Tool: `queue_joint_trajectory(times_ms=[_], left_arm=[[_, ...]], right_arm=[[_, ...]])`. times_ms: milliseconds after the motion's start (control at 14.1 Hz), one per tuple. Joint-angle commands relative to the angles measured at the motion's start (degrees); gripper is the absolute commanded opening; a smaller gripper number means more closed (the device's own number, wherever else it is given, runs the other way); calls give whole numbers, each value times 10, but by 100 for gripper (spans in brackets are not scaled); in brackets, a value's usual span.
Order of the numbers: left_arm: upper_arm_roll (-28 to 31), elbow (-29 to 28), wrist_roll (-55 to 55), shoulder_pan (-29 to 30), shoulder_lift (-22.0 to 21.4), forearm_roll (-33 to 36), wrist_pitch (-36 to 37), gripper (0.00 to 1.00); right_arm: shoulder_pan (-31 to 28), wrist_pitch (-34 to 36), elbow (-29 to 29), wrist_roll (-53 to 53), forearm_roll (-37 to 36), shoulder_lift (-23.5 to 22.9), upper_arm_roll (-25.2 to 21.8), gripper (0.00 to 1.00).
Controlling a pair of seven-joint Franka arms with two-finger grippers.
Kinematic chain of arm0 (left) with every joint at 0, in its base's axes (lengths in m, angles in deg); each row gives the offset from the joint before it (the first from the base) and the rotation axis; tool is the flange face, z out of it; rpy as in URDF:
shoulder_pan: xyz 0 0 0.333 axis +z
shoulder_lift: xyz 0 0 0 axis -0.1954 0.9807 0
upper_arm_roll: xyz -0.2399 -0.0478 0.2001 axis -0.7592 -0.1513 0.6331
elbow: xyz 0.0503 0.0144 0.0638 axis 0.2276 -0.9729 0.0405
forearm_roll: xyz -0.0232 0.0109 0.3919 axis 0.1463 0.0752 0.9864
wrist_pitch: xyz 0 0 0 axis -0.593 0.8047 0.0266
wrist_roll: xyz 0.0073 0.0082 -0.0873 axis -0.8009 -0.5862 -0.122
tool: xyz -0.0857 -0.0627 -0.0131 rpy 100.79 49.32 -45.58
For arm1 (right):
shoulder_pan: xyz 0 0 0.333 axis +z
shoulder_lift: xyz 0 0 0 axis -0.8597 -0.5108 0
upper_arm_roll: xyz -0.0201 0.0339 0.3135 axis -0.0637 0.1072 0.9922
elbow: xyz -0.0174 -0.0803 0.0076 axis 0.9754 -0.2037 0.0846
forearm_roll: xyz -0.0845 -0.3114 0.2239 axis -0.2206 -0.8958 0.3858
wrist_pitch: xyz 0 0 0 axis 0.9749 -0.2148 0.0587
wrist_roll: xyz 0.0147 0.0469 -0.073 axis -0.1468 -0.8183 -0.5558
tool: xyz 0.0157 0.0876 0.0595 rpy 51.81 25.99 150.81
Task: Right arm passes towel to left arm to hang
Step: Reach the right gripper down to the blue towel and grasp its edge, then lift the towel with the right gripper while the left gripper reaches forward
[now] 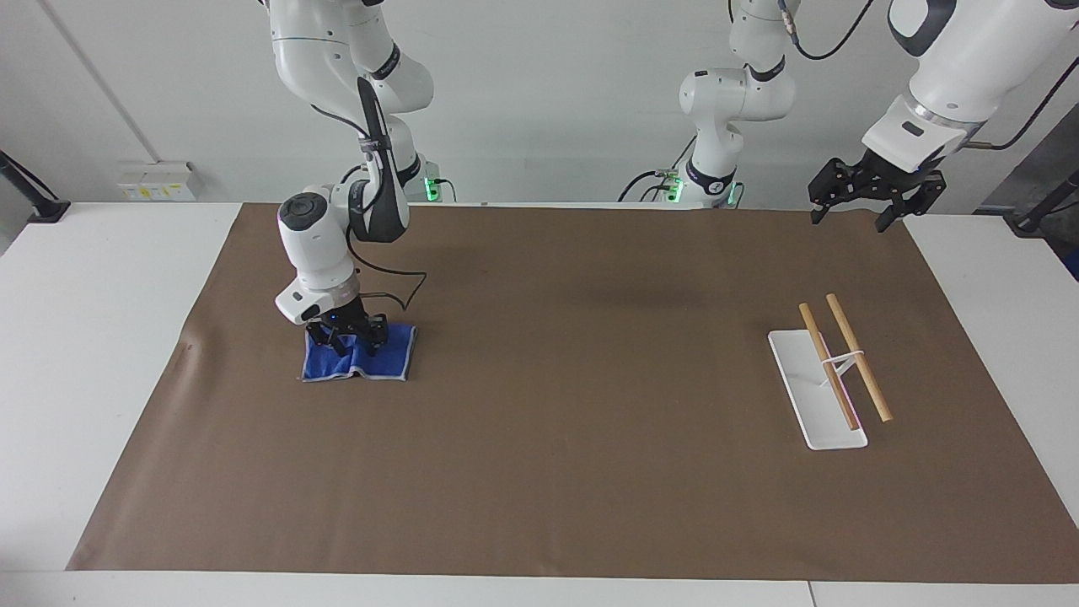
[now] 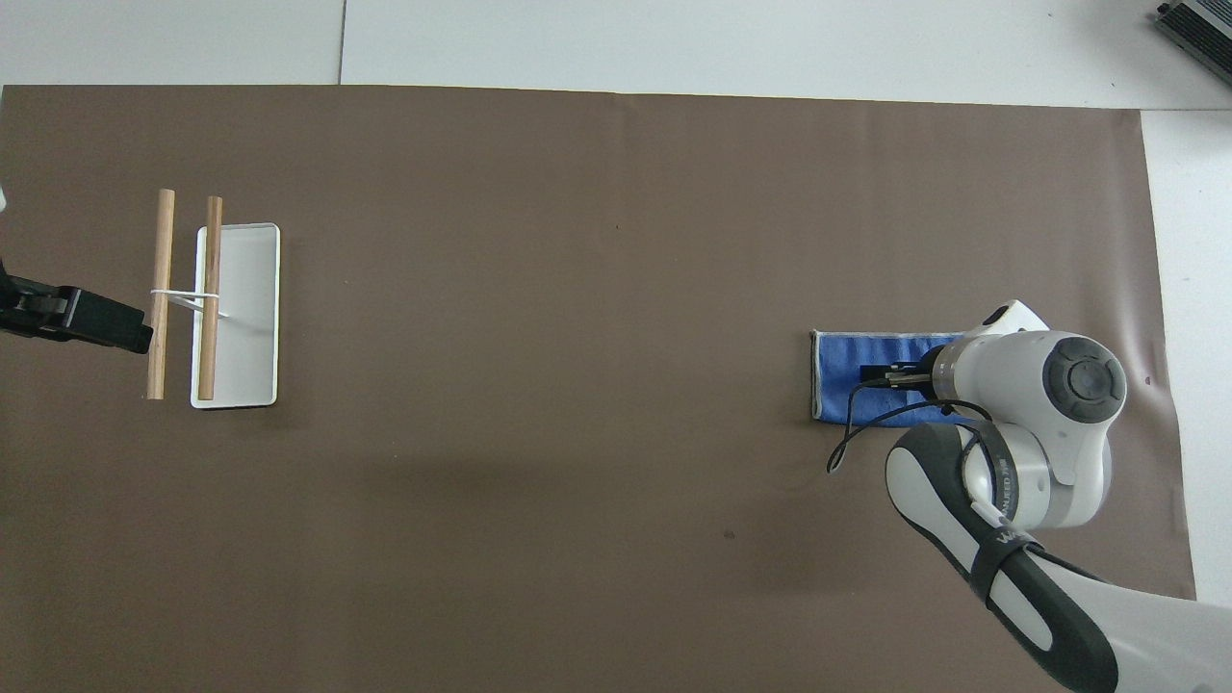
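One towel (image 1: 358, 357) on mat (image 1: 548, 472), well apart from rack (image 1: 830, 375), edge bunched for lifting | right gripper (image 1: 346, 335) pinched on towel | left gripper (image 1: 861, 196) held waiting above rack, fingers spread

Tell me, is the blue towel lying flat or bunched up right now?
Bunched up. The right gripper is down on the towel, whose edge nearest the robots is gathered under the fingers; its other edge lies on the mat.

A robotics lab (white walls, bench-mounted robot arms (image 1: 337, 126)).
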Motion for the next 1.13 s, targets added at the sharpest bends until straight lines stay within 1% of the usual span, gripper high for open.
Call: queue_joint_trajectory(times_ms=[0,212,425,566,637,779,850,1062], left_arm=[[1,-11,-6,-2,-11,12,5,100],[2,-13,-6,1,-12,12,2,100],[1,-12,-8,-6,-12,12,4,100],[-1,-13,-8,1,-12,12,-1,100],[0,-12,-9,-1,-12,12,-2,100],[-1,-12,-10,-6,-11,12,-18,100],[-3,-15,-16,-6,-11,4,-33,100],[-6,-32,-93,-8,-13,-41,-68,100]], right_arm=[[-9,-7,11,12,3,-1,4,2],[-5,17,-12,16,6,1,12,0],[-6,78,-59,16,18,15,37,0],[-5,89,-80,16,70,28,49,0],[-5,95,-94,17,83,32,59,0],[-5,115,-139,16,110,34,80,0],[-5,125,-169,16,143,34,87,0],[-5,126,-226,16,235,38,108,0]])
